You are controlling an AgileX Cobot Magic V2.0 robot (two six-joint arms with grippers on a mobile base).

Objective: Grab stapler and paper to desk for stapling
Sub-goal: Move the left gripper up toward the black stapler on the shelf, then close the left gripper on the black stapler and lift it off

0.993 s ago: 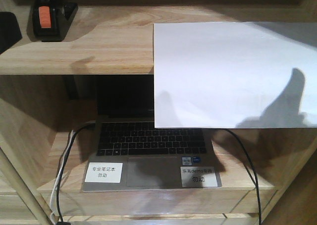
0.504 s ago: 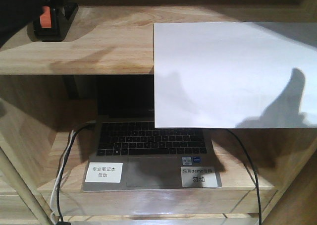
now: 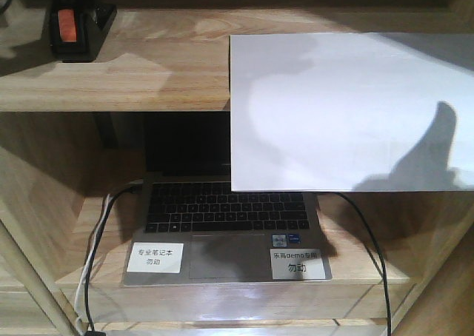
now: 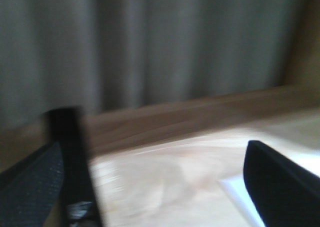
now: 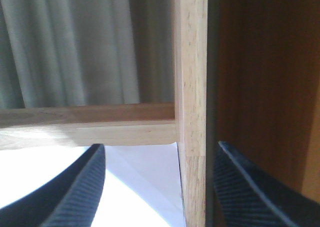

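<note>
Both tools have jaws apart and hold nothing: left tool (image 4: pixel 155 187), right tool (image 5: pixel 160 187). Stapler (image 3: pixel 74 21) sits back-left on the upper shelf (image 3: pixel 148 77). Paper (image 3: pixel 348 106) lies on the same shelf, its front part overhanging the laptop (image 3: pixel 222 225). Left wrist view is blurred. Suggest right pinches the overhanging edge lightly, clear of the upright (image 5: pixel 192 87), and left straddles the stapler's width. Bench not in view.

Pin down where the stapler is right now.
Front view: the stapler sits at the far left of the upper shelf board, well apart from the paper, which overhangs the shelf's front edge above the laptop.
</note>
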